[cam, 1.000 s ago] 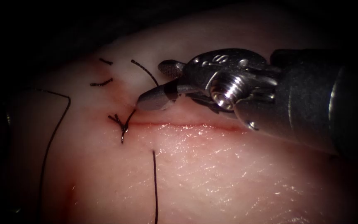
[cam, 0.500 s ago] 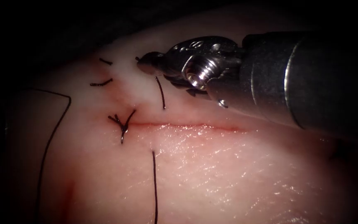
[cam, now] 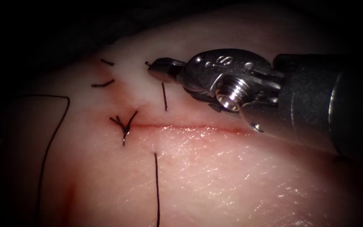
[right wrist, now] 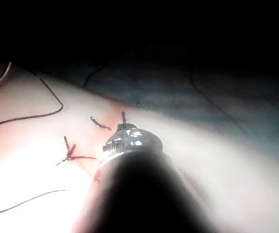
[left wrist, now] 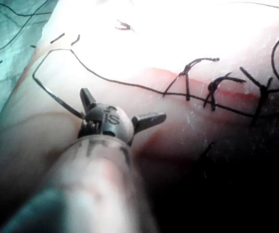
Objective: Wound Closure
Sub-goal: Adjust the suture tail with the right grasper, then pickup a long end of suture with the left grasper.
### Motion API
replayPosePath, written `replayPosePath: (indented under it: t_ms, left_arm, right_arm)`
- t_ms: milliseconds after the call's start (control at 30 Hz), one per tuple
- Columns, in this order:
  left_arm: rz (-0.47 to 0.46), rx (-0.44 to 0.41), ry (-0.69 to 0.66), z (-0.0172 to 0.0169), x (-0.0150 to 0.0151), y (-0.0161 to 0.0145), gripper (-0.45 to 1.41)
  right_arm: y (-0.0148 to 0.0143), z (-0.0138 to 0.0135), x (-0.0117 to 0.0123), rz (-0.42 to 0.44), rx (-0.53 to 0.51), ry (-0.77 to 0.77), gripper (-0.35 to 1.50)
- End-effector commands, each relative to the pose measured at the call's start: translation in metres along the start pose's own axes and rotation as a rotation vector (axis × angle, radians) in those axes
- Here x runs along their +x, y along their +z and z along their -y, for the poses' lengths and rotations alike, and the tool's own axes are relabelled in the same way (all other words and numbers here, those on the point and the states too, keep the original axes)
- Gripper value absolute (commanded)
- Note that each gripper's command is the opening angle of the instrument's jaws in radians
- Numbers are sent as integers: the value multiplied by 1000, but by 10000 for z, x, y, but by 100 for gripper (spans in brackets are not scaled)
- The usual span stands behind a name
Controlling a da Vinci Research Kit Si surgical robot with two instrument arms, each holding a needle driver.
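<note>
The right arm's tool (cam: pixel 158 69) reaches in from the right, and its jaws are pressed together on the short tail of the stitch thread (cam: pixel 164 97). The tip of the tail pokes out just past the jaw tips. The rest hangs down from the jaws with its long axis nearly upright, going into the tissue a little short of the cut (cam: pixel 198 128). The tail lies apart from the tied knot (cam: pixel 124 126), which sits at the left end of the cut, down and to the left of the jaw tips. Two more cut ends of thread (cam: pixel 102 85) lie loose on the tissue (cam: pixel 232 176) further left of the jaws. In the left wrist view, the left arm's tool (left wrist: pixel 124 103) has its jaws spread wide, with nothing between them. The needle (left wrist: pixel 52 92) lies on top of the tissue, not in it. Its curve runs up to the head of this tool beside one jaw, though I cannot tell whether it touches the metal. The long thread (left wrist: pixel 130 83) trails from the needle's far end across the tissue and past the stitches. By my judgement the left arm is much the nearer to the needle, which lies just beside its open jaws and off to one side of the gap. The right arm is taken up with the short thread tail it pinches.
</note>
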Motion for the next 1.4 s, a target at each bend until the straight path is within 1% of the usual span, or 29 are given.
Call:
replayPosePath:
  t_ms: [33,100,200,233,267,300,333,367,400,433,467,567,600,633,667,700,800,833,867,900,933,1000,1067,1167,1200,1267,1333,1367,1400]
  left_arm:
    - [-2,3,8,6,6,7,109]
    - [-20,17,30,8,18,1,116]
    - [-60,45,59,10,30,-5,120]
    - [-82,57,77,11,34,-8,120]
    - [-114,73,84,12,40,-13,113]
    - [-114,73,84,12,40,-13,113]
    - [-165,87,90,11,46,-20,93]
    - [-190,92,84,11,47,-23,69]
    - [-190,92,84,11,47,-23,69]
    - [-220,94,80,10,47,-27,41]
    - [-258,83,78,10,47,-31,27]
    - [-309,26,80,13,49,-34,17]
    - [-320,13,82,15,49,-33,17]
    - [-320,13,82,15,49,-33,17]
    - [-330,2,84,15,49,-32,12]
    - [-377,-45,86,17,49,-28,17]
    - [-396,-49,95,18,52,-21,12]
    - [-404,-56,96,18,54,-17,15]
    - [-420,-67,94,16,60,-9,32]
    - [-424,-66,106,14,63,-6,37]
    - [-424,-66,106,14,63,-6,37]
    - [-450,-68,206,6,76,7,42]
    - [-470,-76,241,2,82,13,42]
    - [-499,-93,315,-5,99,32,42]
    - [-504,-99,350,-8,105,40,41]
    - [-509,-113,379,-11,113,51,41]
    - [-506,-132,404,-14,122,68,49]
    - [-495,-137,428,-16,129,85,62]
    - [-486,-136,446,-16,131,92,64]
  right_arm:
    - [3,0,10,-16,1,17,-35]
    - [1,-1,10,-59,-6,62,-35]
    - [-1,-6,15,-107,-12,83,-35]
    - [-2,-7,16,-117,-14,86,-8]
    - [-4,-10,17,-124,-15,89,29]
    - [-4,-10,17,-124,-15,89,29]
    - [-6,-13,18,-121,-12,91,81]
    - [-8,-15,20,-123,-16,64,99]
    - [-8,-15,20,-123,-16,64,99]
    - [-10,-17,22,-127,-21,27,113]
    - [-11,-19,24,-135,-31,-34,116]
    - [-18,-25,32,-160,-65,-180,131]
    - [-21,-27,38,-170,-83,-227,141]
    - [-21,-27,38,-170,-83,-227,141]
    - [-22,-27,42,-179,-89,-237,145]
    - [-26,-28,51,-177,-95,-285,148]
    - [-33,-26,55,-176,-84,-282,143]
    - [-36,-25,55,-176,-81,-283,141]
    - [-40,-21,52,-181,-76,-286,140]
    - [-43,-19,49,-182,-70,-296,138]
    - [-43,-19,49,-182,-70,-296,138]
    - [-51,-15,39,-171,-46,-241,133]
    - [-53,-15,35,-164,-41,-247,130]
    - [-61,-14,22,-109,-8,-244,120]
    - [-65,-13,17,-81,7,-257,120]
    - [-71,-12,9,-63,22,-271,120]
    - [-78,-12,0,-81,61,-319,110]
    - [-88,-13,-8,-107,126,-346,66]
    - [-92,-14,-11,-107,136,-352,53]
